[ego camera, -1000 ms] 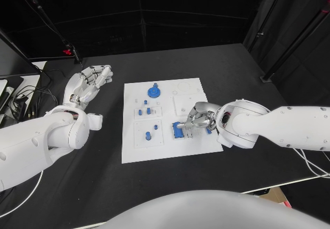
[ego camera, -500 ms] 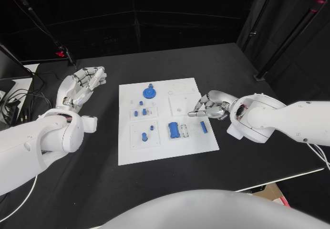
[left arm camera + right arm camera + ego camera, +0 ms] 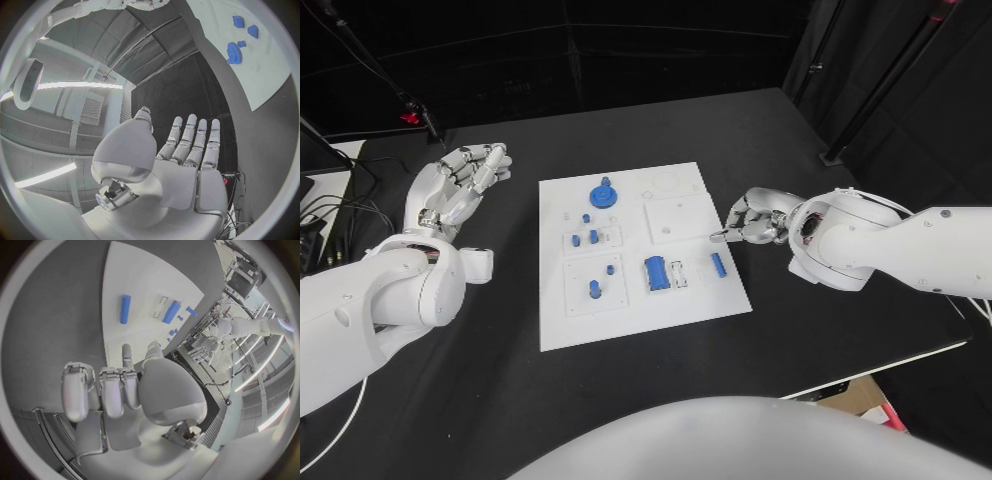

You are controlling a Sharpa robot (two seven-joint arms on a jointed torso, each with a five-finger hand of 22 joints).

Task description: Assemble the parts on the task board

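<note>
My right hand [image 3: 750, 222] is just beside the task board [image 3: 629, 320], fingers curled, holding nothing. My left hand [image 3: 456, 185] lies open and empty, apart from the board. Blue parts [image 3: 656, 273] sit in the board's slots.

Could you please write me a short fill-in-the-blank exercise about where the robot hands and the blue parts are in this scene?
1. The task board lies on a table whose colour is ____.
2. The right robot hand hovers beside the board's ____ edge as the head view shows it.
3. The left robot hand has its fingers stretched out and holds ____.
4. The round blue part sits near the board's ____ end, away from the robot.

Missing words: black; right; nothing; far
</note>
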